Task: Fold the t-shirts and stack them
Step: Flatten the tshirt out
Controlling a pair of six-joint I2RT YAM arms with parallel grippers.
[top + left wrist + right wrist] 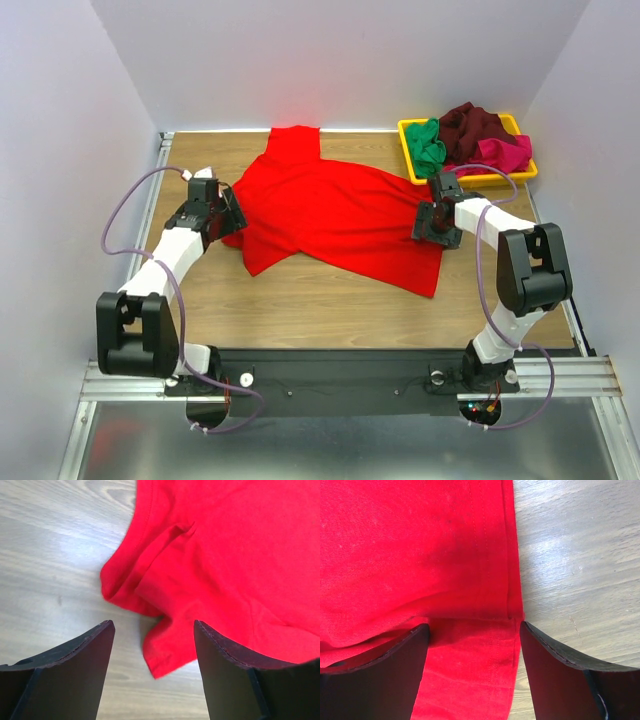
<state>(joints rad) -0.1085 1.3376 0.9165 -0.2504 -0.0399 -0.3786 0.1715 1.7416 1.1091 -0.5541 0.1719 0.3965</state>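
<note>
top external view: the red t-shirt [330, 215] lies rumpled across the wooden table [300, 300]. the left gripper [228, 212] is at its left edge and the right gripper [432, 225] at its right hem, both spread wide and holding nothing. just beyond the right gripper, the yellow tray [405, 128] holds the green t-shirt [428, 145], maroon t-shirt [475, 125] and magenta t-shirt [505, 155].

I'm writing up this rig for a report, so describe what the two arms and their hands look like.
The left arm and right arm have white links with bulky black joint housings. A thin purple cable loops beside each. The left hand and right hand are black, each with two flat, wedge-shaped matte fingers; no markings show.
</note>
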